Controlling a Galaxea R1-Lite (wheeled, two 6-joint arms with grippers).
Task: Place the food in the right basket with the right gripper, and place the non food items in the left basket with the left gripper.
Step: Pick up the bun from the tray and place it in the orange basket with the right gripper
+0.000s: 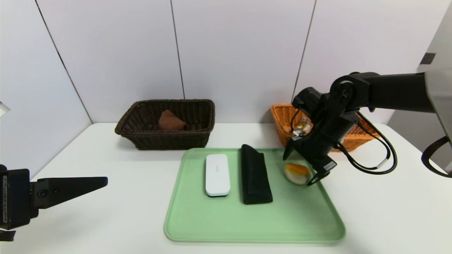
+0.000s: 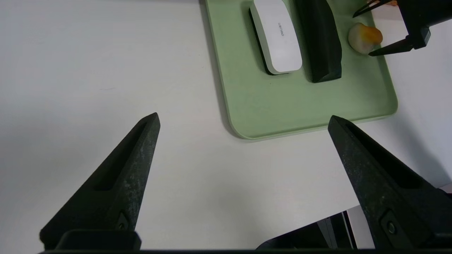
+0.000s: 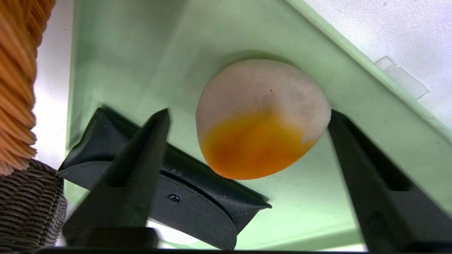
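The cream bun with its orange top lies on the tray's right side. My right gripper is open and straddles it; one finger touches the bun's side, the other stands a little off it. A white slab and a black snap case lie side by side mid-tray. The brown towel sits in the dark left basket. Gold-wrapped sweets show in the orange right basket, partly behind my right arm. My left gripper hovers open and empty over the table's left.
The green tray lies at the table's centre front. Both baskets stand against the back wall, the orange basket close behind the tray's right corner. White panels close off the back and left.
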